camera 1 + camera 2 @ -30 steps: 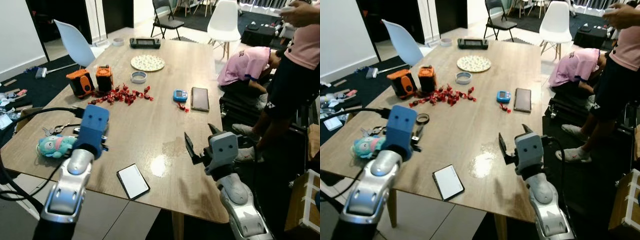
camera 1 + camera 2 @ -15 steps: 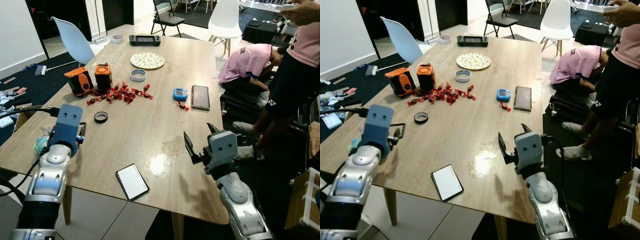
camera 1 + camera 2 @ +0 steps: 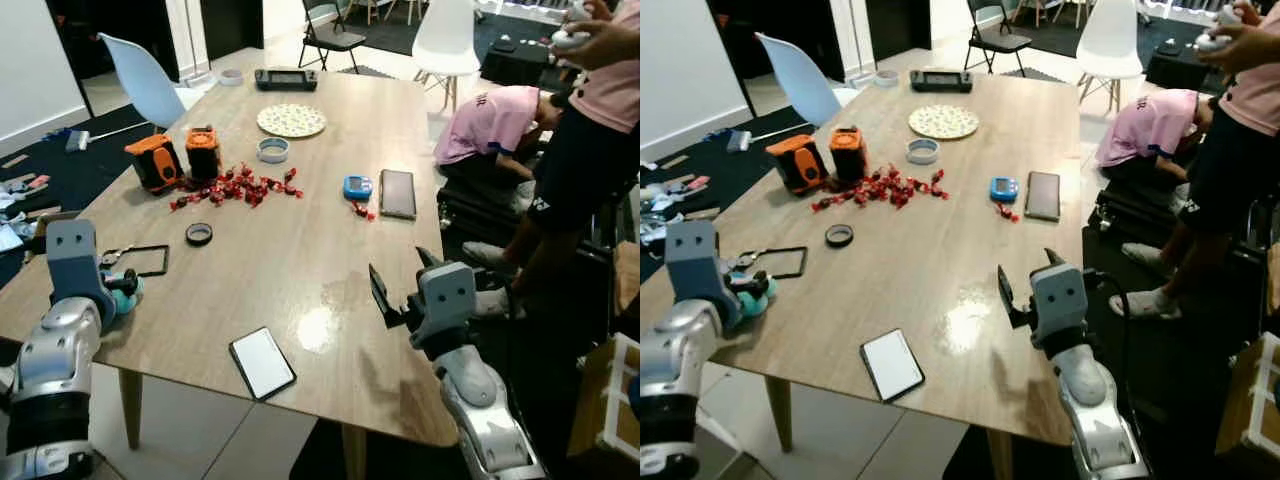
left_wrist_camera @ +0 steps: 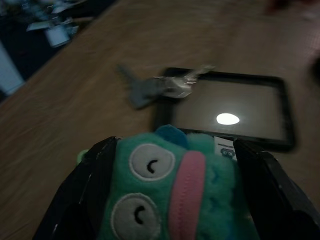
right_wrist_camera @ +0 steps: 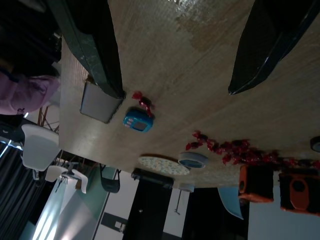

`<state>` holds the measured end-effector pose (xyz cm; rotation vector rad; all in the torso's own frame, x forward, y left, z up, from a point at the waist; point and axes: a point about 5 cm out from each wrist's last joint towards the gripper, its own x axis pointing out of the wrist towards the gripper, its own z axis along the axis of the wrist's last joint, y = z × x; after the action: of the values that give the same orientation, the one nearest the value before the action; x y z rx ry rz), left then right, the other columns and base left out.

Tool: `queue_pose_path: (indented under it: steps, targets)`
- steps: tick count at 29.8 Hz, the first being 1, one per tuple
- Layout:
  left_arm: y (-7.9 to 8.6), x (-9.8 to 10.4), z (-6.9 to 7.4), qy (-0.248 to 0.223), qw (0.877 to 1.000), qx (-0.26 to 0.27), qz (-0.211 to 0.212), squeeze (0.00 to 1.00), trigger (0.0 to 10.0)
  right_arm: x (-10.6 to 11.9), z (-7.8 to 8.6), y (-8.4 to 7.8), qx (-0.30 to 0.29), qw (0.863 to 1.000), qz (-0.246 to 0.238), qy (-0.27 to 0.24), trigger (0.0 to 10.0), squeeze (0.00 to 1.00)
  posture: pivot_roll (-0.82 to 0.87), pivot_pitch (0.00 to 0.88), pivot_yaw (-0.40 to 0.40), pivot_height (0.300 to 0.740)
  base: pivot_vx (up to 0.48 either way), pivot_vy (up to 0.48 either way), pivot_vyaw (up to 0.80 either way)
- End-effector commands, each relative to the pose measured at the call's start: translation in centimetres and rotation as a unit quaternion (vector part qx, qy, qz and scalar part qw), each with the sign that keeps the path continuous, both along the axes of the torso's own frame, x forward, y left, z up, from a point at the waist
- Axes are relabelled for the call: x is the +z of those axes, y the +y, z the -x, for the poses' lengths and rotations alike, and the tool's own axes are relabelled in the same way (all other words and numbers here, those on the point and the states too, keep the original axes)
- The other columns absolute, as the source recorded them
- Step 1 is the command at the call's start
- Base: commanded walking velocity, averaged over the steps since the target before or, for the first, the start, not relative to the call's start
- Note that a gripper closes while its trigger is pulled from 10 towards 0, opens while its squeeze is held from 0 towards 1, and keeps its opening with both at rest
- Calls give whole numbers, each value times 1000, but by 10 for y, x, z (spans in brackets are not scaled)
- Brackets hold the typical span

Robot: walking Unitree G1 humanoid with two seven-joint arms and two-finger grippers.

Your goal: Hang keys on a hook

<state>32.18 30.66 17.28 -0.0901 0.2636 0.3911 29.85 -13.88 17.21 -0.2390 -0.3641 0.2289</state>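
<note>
A bunch of silver keys lies on the wooden table, at the corner of a black rectangular frame. These keys are near the table's left edge. Just in front of them lies a teal plush toy with a pink mouth. My left gripper is open, with one black finger on each side of the plush. I cannot tell if the plush is joined to the keys. My right gripper hovers open over the table's right front part, holding nothing.
On the table are a white phone, a black tape ring, red candies, two orange devices, a plate, a blue timer and a dark phone. A standing person and a crouching person are on the right.
My left arm has drawn back from over the table to its left edge, and the plush now sits between its fingers. The right arm has not moved.
</note>
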Motion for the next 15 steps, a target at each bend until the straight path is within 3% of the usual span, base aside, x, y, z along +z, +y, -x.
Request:
queue_pose_path:
  steps: [1,3,6,9,12,15]
  targets:
    - [5,-22,6,32,998,30,36,0,10000,-4,0,-3,-4,1000,-2,10,10000,0,113,161,-14,740,0,0,0]
    - [12,-24,8,25,997,55,56,0,10000,-4,1,-4,-6,1000,-2,10,10000,0,113,161,-14,740,0,0,0]
    - [11,-30,11,42,996,46,67,0,10000,-5,2,-5,-8,1000,-1,11,10000,0,113,161,-14,740,0,0,0]
    - [-3,-43,13,68,994,0,85,0,10000,-5,2,-6,-9,1000,-1,11,10000,0,101,159,-8,740,0,0,0]
    - [-45,-57,20,86,984,-105,113,0,10000,-5,1,-6,-9,1000,-3,11,10000,0,104,161,-8,740,0,0,0]
    - [-82,-60,26,80,973,-178,127,0,10000,-6,0,-6,-9,1000,-5,14,10000,0,111,162,-13,740,0,0,0]
